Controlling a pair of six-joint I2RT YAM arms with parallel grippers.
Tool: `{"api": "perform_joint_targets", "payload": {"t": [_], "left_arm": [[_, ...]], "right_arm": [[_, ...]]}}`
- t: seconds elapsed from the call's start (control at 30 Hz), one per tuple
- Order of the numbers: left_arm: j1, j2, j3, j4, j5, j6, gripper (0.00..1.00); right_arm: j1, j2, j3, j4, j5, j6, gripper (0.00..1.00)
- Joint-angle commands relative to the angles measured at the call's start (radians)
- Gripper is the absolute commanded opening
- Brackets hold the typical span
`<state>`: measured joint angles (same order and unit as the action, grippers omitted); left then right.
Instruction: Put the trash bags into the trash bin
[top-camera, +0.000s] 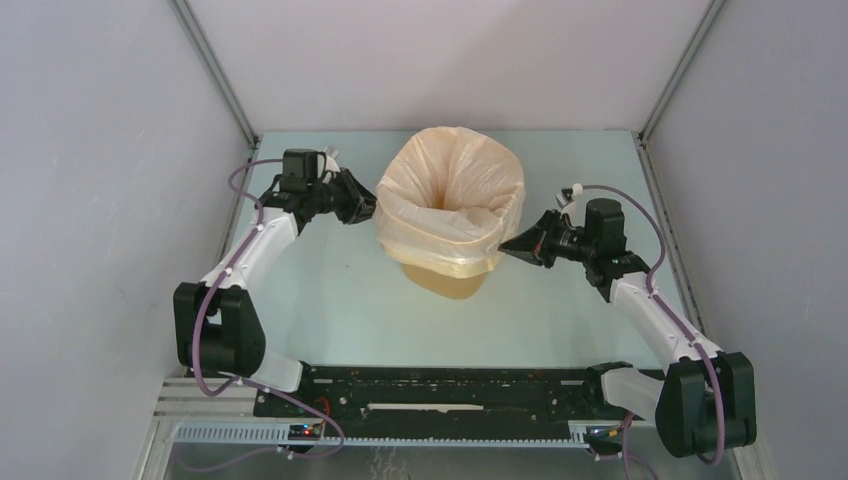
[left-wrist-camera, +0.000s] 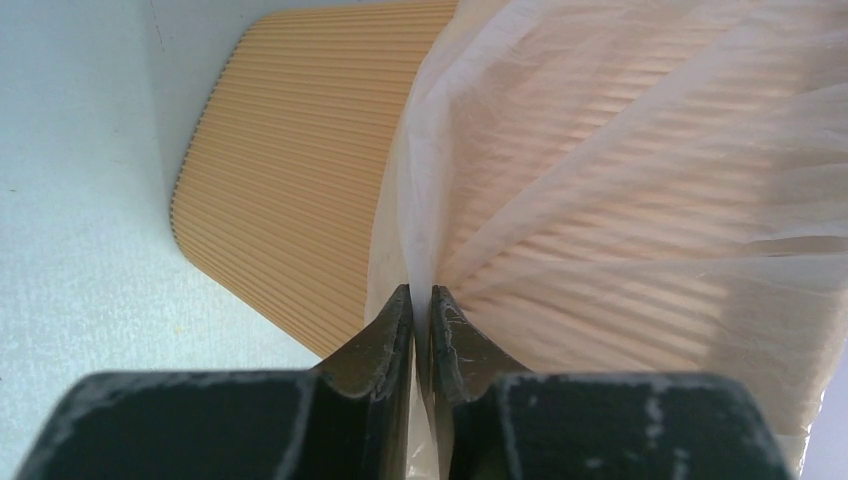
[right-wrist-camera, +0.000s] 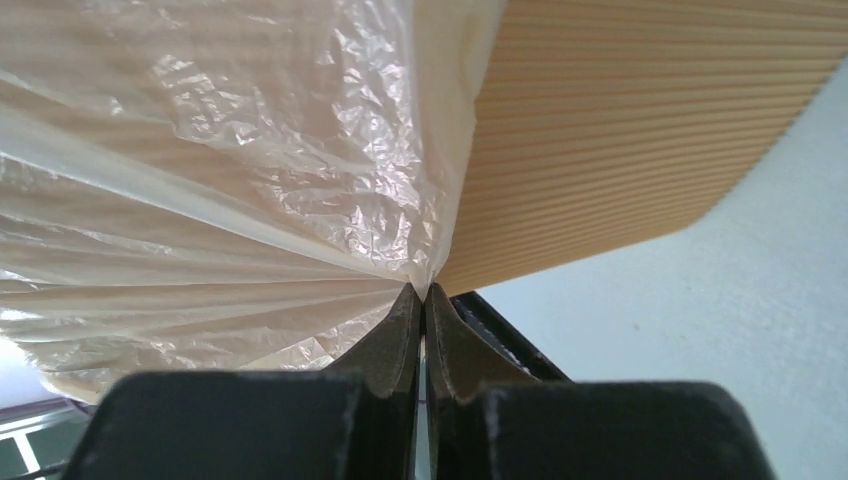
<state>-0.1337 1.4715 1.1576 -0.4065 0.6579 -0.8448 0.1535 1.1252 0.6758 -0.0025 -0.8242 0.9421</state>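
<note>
bag: thin translucent cream-white plastic film trash bag (top-camera: 455, 175), wrinkly, lining the mouth, with its skirt folded down outside the wall.
bin: orange-yellow ribbed tapered plastic wastebasket (top-camera: 450, 283), upright on the pale table (top-camera: 330, 310), between my two arms. Only its lower part shows below the film.
left gripper (left-wrist-camera: 421, 295): jaws closed to a sliver, pinching a pleat of film at the bin's left side.
right gripper (right-wrist-camera: 421, 292): jaws nearly together on a gathered pleat at the right side. Film fans out taut from the tips.
handling: film looks light, limp and slick, so I expect it to slip or tear under a hard pull. The bin looks light enough to tip if I pull unevenly.
grip point: the doubled yellowish hem, not the single layer.
step: bag looks seated. I judge the skirt needs drawing down evenly.
</note>
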Motion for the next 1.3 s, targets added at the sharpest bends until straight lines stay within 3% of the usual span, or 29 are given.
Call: {"api": "perform_joint_targets", "payload": {"t": [0.0,0.33,0.47,0.6,0.73,0.9,1.13,1.27], "left_arm": [[-0.013,-0.016,0.001,0.008,0.014,0.028,0.15],[-0.051,-0.031,-0.056,0.012,0.002,0.032,0.14],[-0.056,-0.036,-0.069,0.015,-0.003,0.032,0.14],[-0.067,-0.043,-0.079,0.02,-0.003,0.028,0.14],[-0.098,-0.05,-0.09,0.032,0.003,0.009,0.14],[-0.119,-0.069,-0.11,0.043,0.003,-0.017,0.14],[-0.138,-0.093,-0.124,0.052,-0.003,-0.037,0.14],[-0.154,-0.094,-0.145,0.07,-0.012,-0.048,0.14]], "right_arm": [[0.011,0.006,0.012,-0.132,0.062,-0.138,0.09],[0.073,0.094,0.166,-0.347,0.199,-0.294,0.22],[0.039,0.043,0.215,-0.472,0.229,-0.36,0.36],[-0.023,-0.023,0.317,-0.701,0.308,-0.467,0.56],[-0.068,-0.052,0.471,-0.924,0.424,-0.593,0.66],[-0.058,-0.039,0.754,-1.071,0.539,-0.633,0.69],[0.231,0.117,1.006,-0.945,0.598,-0.556,0.63],[0.345,0.273,1.102,-0.917,0.624,-0.534,0.55]]}}
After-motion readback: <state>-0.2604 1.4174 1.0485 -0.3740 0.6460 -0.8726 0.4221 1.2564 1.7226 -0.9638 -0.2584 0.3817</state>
